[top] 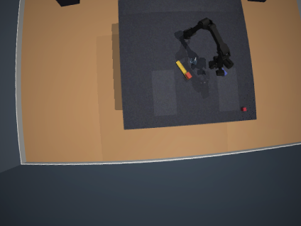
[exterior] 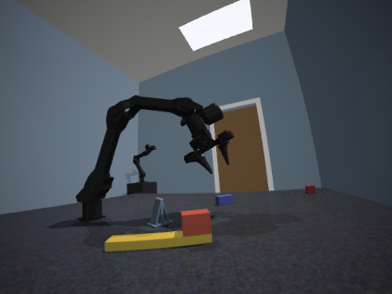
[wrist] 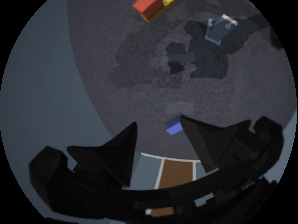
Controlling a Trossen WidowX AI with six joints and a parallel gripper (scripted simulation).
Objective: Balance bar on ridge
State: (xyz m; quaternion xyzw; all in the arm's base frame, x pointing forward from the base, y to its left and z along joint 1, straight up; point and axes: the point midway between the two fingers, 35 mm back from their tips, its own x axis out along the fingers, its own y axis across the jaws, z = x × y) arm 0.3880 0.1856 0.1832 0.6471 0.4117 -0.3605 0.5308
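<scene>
The yellow bar (top: 181, 67) (exterior: 143, 241) lies flat on the dark table, with an orange-red block (top: 188, 75) (exterior: 196, 222) (wrist: 147, 6) on one end. The grey-blue ridge (top: 193, 61) (exterior: 159, 213) (wrist: 220, 31) stands upright beside the bar, between it and the arm's base in the top view. Nothing rests on the ridge. My gripper (exterior: 220, 168) (wrist: 158, 121) is open and empty, high above the table and well away from both bar and ridge. Its fingers point down at a slant.
A blue block (top: 225, 72) (exterior: 225, 200) (wrist: 174, 126) lies on the table, partly under the gripper in the top view. A small red cube (top: 243, 109) (exterior: 310, 189) lies near the table's corner. Another dark arm (exterior: 138, 164) stands in the background on a dark box.
</scene>
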